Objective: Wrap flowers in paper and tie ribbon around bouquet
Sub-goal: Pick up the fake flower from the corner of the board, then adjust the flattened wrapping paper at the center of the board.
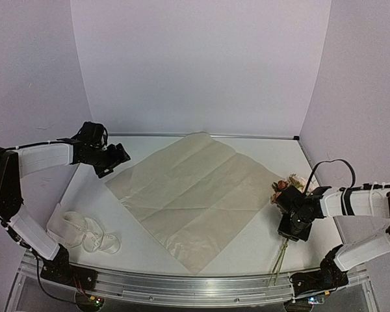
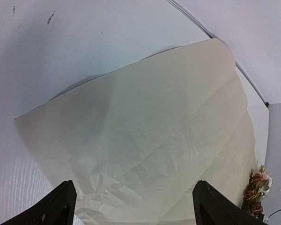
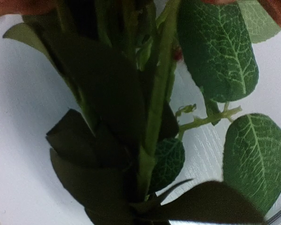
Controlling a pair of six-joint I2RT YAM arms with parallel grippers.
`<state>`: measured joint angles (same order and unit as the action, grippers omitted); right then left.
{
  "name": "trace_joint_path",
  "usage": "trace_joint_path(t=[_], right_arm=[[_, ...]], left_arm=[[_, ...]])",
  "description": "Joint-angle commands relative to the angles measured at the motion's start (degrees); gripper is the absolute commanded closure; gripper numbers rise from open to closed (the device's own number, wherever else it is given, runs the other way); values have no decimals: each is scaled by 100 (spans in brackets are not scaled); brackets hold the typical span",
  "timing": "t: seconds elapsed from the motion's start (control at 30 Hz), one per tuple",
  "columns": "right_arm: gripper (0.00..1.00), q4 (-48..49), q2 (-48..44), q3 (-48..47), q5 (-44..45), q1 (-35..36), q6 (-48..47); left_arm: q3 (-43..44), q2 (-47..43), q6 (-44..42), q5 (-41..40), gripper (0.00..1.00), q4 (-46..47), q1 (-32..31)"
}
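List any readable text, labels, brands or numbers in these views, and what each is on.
None can be read in any view.
ribbon: too small in the top view to tell whether it carries any print.
paper: plain, no print showing.
flowers: no tag or label showing; the right wrist view shows only leaves and stems.

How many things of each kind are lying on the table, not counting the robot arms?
flower bunch: 1
paper sheet: 1
ribbon: 1
total: 3
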<state>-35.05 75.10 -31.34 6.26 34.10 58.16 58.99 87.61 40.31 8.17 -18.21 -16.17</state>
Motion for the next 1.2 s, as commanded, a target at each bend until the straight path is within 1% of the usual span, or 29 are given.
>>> trace_joint_path(t=[0.0,0.17,0.27,0.33,0.4,0.5,0.63,0.73,0.8,0.9,0.97,1.03,1.17], right_arm=[[100,-858,-319,-250,487,-26,-469],[100,-1442,-801,-944,767,-20,-1263],[100,-1550,-831,-1476,721,-26,-1754],[100,-1547,-680,-1916,513,-23,-2058],[100,-1445,-346,-2340,234,-19,-2361],[100,-1219,191,-3002,-253,-20,-2568],[100,-1250,981,-3952,-188,-15,-2519],[100,-1311,1075,-4090,-147,-4,-2298],[100,-1273,1037,-3995,-188,20,-2234],[100,-819,1196,-3949,-443,47,-2331],[100,-668,1480,-4258,-741,50,-2454],[100,-537,1731,-4565,-826,42,-2549],[100,-529,1935,-4951,-738,-92,-2647]], left_arm=[[360,125,-142,207,11,-84,-23],[387,165,-155,301,11,-72,-27],[382,179,-162,361,11,-44,-31],[361,192,-161,426,11,-7,-29],[327,208,-154,521,11,63,-30],[258,226,-127,638,11,157,-35],[210,342,-88,872,11,277,-39],[192,425,-46,1057,12,404,-100],[243,533,-42,1219,12,481,-213],[376,720,-61,1320,13,584,-489],[400,848,1,1588,13,854,-684],[532,1052,58,1965,14,1167,-944],[1220,1672,-169,2076,17,1296,-1611]])
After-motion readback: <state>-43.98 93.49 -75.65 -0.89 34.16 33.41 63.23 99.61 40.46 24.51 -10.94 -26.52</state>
